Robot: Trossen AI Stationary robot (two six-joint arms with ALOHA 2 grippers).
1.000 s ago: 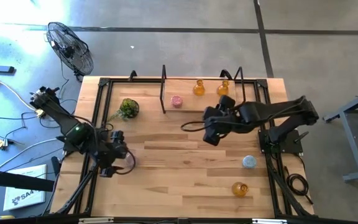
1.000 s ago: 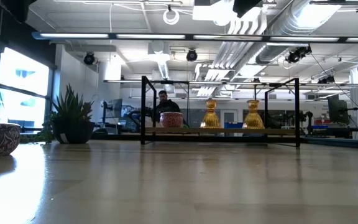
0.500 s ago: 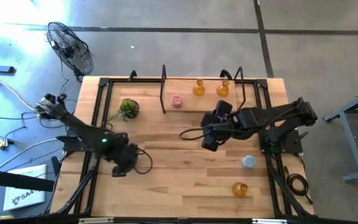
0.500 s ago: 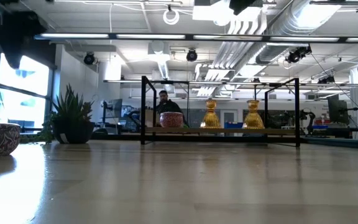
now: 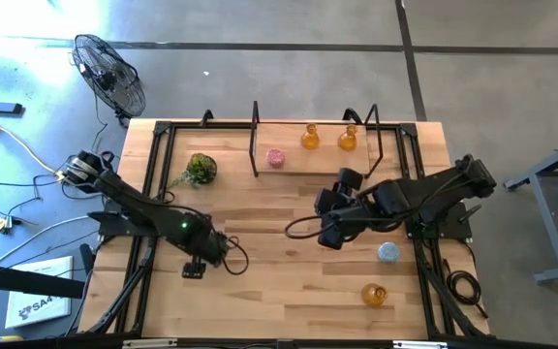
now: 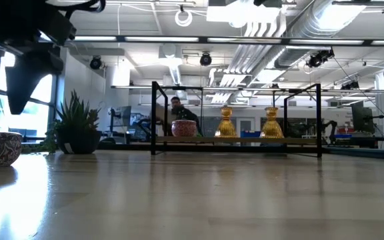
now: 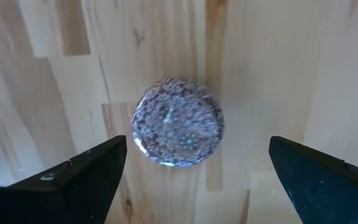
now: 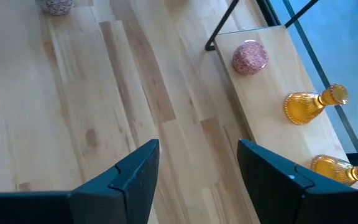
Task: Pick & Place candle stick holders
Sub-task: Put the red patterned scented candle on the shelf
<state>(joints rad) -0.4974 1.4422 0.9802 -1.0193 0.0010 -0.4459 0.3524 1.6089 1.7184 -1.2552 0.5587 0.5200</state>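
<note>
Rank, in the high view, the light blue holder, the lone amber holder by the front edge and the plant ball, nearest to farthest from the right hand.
1. Light blue holder, just right of the right hand.
2. Amber holder, near the front edge.
3. Plant ball, far left.

three holders (image 5: 310, 137) on rear shelf (image 5: 289, 163)

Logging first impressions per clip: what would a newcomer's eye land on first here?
Likely the left gripper, fingers spread wide, poised straight above a squat, patterned pink glass holder on the bare wooden table near its front left. Next, the raised wooden shelf at the table's back, holding two amber bulbous glass holders and another pink squat holder.
</note>
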